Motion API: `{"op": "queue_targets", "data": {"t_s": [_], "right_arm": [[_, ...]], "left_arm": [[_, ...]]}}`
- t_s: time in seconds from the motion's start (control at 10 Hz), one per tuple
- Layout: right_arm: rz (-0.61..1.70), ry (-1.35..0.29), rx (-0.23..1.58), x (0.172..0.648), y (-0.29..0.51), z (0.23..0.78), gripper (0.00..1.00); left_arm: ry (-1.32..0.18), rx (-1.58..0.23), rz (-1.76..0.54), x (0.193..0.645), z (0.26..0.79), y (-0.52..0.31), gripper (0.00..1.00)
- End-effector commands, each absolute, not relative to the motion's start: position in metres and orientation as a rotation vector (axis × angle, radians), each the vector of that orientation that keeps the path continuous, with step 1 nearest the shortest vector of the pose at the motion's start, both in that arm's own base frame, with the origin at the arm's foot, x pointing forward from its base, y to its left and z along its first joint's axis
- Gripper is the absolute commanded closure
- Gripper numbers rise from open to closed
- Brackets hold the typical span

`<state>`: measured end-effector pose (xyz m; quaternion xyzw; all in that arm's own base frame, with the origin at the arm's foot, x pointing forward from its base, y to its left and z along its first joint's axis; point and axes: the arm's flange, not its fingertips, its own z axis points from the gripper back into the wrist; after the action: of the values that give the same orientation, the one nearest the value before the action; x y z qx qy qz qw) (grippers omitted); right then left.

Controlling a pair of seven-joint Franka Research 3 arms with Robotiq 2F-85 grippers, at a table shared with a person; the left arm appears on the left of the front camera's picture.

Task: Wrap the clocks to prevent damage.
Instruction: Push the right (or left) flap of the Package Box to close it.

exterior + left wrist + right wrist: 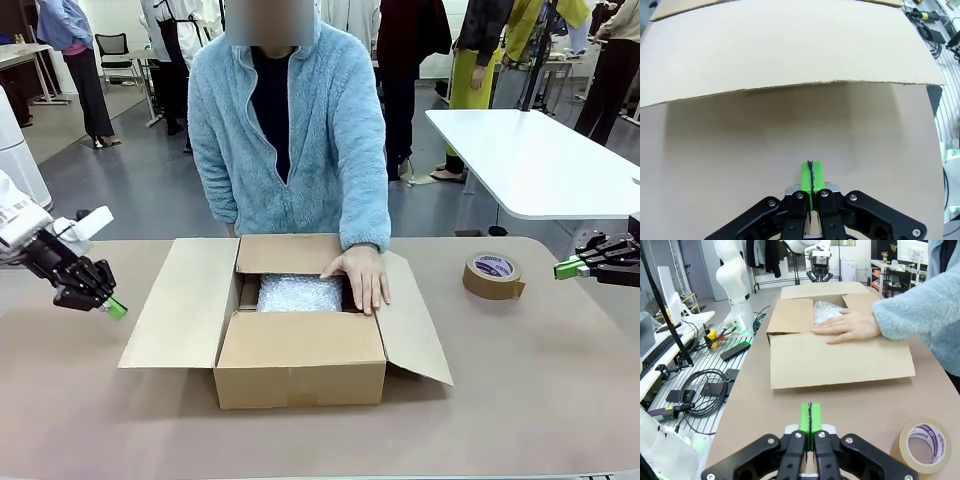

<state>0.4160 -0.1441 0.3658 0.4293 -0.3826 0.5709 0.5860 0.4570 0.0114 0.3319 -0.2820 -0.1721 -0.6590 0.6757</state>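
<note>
A whitish bubble-wrapped bundle (300,293) holding the clocks lies inside an open cardboard box (300,360) at the table's middle; the bundle (827,312) is also seen past the person's hand in the right wrist view. The person's hand (362,277) rests flat on the box's right rim. My left gripper (112,306) hovers left of the box, shut with its green pads pressed together (811,177), facing the left flap (790,45). My right gripper (566,269) is at the far right, shut and holding nothing (810,417).
A brown tape roll (492,275) lies on the table right of the box, near my right gripper, and the roll (924,445) is close by in the right wrist view. The box's left and right flaps (180,300) spread outward. A white table (540,160) stands behind.
</note>
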Motion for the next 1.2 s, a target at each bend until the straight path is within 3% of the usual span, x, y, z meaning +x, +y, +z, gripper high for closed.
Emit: {"op": "queue_targets", "data": {"t_s": [0.0, 0.7, 1.1], "right_arm": [[1.33, -0.894, 1.002, 0.416, -0.144, 0.366, 0.99], [1.33, -0.894, 1.002, 0.416, -0.144, 0.366, 0.99], [1.33, -0.894, 1.002, 0.416, -0.144, 0.366, 0.99]], "left_arm": [[-0.418, -0.665, -1.459, 0.462, 0.331, 0.003, 1.0], [-0.385, -0.651, -1.477, 0.457, 0.327, 0.008, 1.0], [-0.463, -0.673, -1.431, 0.456, 0.303, -0.012, 1.0]]}}
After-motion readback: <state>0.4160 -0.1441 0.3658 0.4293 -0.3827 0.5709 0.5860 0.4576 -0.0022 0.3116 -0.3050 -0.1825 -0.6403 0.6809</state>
